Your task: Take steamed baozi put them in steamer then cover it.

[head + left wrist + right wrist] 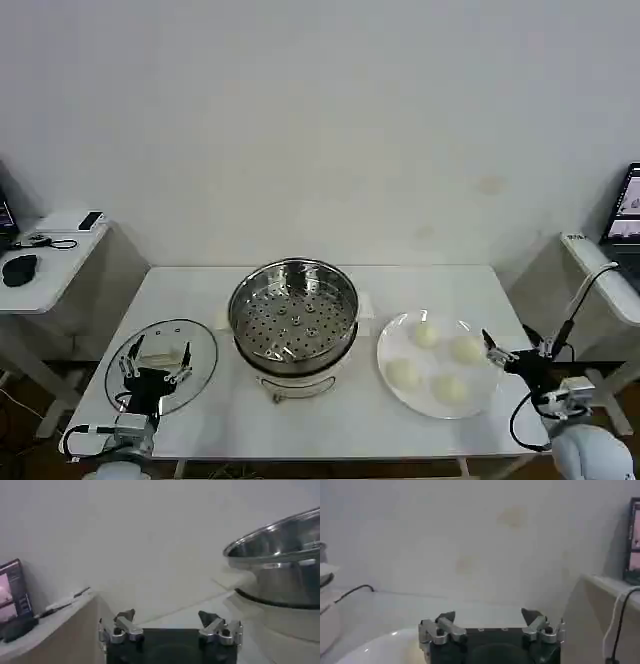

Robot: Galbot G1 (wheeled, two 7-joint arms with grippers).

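The shiny steamer [293, 310] stands empty at the table's middle, its perforated tray bare; its steel wall [280, 560] also shows in the left wrist view. Several cream-white baozi, among them one [425, 335] at the back and one [451, 389] at the front, lie on a white plate [384, 352] to its right. The glass cover [195, 345] lies flat at the front left. My left gripper [157, 368] [166, 616] hangs open over the cover. My right gripper [493, 350] [489, 615] is open at the plate's right rim [380, 647], holding nothing.
A low side table [50, 265] with a mouse and a phone stands at the left. Another side table [600, 275] with a screen and a trailing cable stands at the right. The white wall is close behind the table.
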